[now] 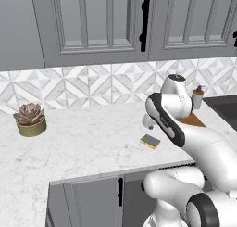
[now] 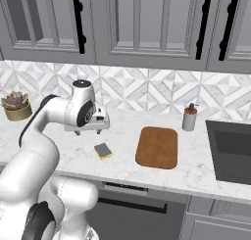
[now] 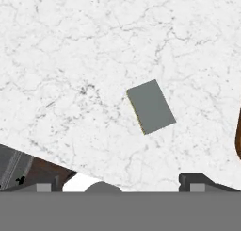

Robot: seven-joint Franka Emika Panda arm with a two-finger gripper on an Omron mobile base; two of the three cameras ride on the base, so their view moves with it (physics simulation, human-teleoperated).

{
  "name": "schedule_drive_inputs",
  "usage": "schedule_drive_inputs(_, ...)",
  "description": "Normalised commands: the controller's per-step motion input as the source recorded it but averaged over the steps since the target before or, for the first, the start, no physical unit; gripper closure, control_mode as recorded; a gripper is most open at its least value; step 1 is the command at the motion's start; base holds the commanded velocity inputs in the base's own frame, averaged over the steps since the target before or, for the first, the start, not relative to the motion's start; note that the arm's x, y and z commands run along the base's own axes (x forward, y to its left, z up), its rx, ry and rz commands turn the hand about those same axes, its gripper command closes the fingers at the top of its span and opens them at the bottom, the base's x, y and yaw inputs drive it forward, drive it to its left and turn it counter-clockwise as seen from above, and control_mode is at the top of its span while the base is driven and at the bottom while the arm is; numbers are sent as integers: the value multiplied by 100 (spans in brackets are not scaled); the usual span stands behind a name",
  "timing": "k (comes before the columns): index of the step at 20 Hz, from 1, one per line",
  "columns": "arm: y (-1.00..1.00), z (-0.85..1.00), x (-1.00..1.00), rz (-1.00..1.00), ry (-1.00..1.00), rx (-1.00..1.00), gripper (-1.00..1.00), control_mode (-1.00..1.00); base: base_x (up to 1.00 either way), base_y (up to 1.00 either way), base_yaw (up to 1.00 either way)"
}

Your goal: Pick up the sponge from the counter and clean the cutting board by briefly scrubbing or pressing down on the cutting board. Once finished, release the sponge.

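One sponge (image 2: 103, 150), one cutting board (image 2: 157, 147).

2 base views flank counter (image 2: 206, 170); hand view overhead.

Grey-green sponge (image 2: 103, 150) edged yellow, reddish-brown board (image 2: 157, 147), white grey-veined counter (image 2: 206, 170), grey-and-white diamond backsplash (image 2: 147, 92)
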Motion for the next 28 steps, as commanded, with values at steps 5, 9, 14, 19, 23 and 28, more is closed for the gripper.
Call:
schedule_drive_inputs(5,-17,-65,5,7,0,-12,-100,-100,0,0,0)
schedule_drive_inputs(9,-1,-40,1,4,0,-3,-100,-100,0,0,0)
schedule_drive_inputs(14,0,-33,10,2,0,-1,-100,-100,0,0,0)
schedule_drive_inputs(19,0,-5,0,0,0,-2,-100,-100,0,0,0)
schedule_drive_inputs(23,-6,-9,11,0,0,0,-100,-100,0,0,0)
schedule_drive_inputs(28,-15,-11,34,0,0,0,-100,-100,0,0,0)
